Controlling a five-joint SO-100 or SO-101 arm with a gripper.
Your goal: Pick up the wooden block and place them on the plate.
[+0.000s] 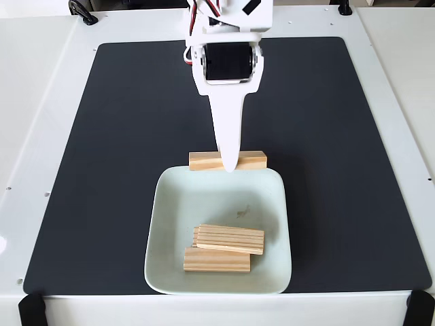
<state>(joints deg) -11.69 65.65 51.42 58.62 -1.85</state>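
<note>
Fixed view: pale grained wooden block [204, 161].

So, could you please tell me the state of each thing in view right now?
Block in the gripper: in the air, seen at the plate's far rim.
Blocks in the plate: stacked, overlapping.
Plate: upright, holding blocks.
Gripper: closed on the block, holding it up.

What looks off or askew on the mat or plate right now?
Nothing spilled or broken. The blocks on the plate lie in a loose pile: the upper block sits skewed across the lower block. Another block is held in the claw above the table, seen at the plate's far rim. A grey smudge marks the plate's middle.
</note>
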